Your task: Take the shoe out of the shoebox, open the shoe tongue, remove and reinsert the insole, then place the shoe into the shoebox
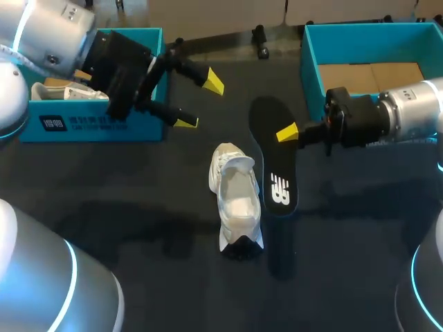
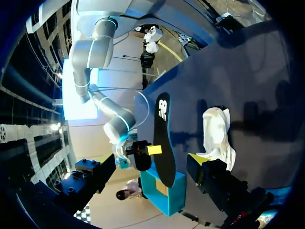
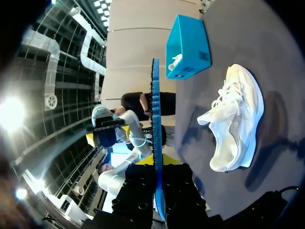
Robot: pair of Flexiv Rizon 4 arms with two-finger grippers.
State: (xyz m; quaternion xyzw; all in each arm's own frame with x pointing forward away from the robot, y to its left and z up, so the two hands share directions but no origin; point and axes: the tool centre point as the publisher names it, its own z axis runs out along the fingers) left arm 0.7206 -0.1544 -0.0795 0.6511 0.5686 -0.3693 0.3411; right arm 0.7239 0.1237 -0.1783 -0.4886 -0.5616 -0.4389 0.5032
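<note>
Right arm [image 1: 408, 111] extends level from the right, its gripper [image 1: 285, 133] clamped on the black insole [image 1: 273, 166], just right of the white shoe [image 1: 235, 200] lying mid-table. Left gripper [image 1: 200, 102] hovers, fingers spread, beside the far-left shoebox [image 1: 90, 124].

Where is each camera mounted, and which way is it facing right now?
Head view: above and behind the robot, looking down on the table; both arms show, left pincer open, right pincer shut on the insole.
Left wrist view: on the left wrist, looking past its own dark fingers at the shoe and the right arm holding the insole.
Right wrist view: on the right wrist, looking along the edge-on insole in its own pincer, shoe beside it, a blue shoebox ahead.
Shared: shoe and insole appear in all three.
</note>
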